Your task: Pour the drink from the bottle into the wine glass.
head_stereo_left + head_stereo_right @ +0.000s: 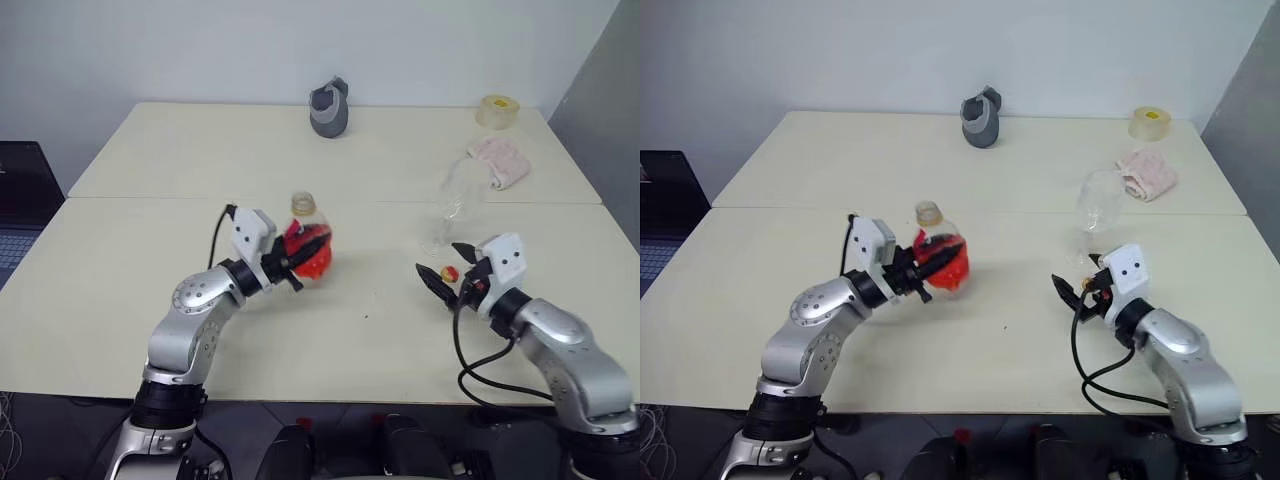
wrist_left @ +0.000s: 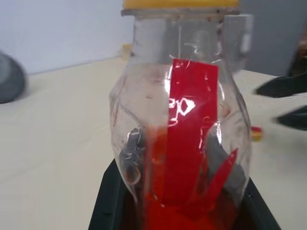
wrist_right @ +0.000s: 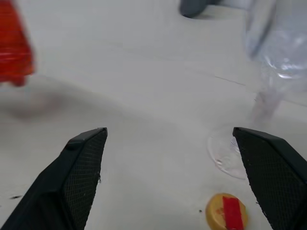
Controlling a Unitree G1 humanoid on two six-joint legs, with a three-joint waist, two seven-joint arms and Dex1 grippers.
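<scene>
While the bottle (image 1: 308,243) stands upright near the middle of the table (image 1: 150,290), I see red drink (image 2: 187,211) filling its lower part and my left gripper (image 1: 300,262) clamped tight on its body. The wine glass (image 1: 452,205) stands well to the right, empty. Just in front of it my right gripper (image 1: 440,272) hangs with fingers spread wide, holding nothing, a small yellow cap (image 3: 227,211) on the table between them.

Lab-like room — bare white wall (image 1: 200,50), plain tables (image 1: 180,150).

Upright bottle (image 1: 308,250), red drink (image 1: 314,262), empty wine glass (image 1: 456,200)
</scene>
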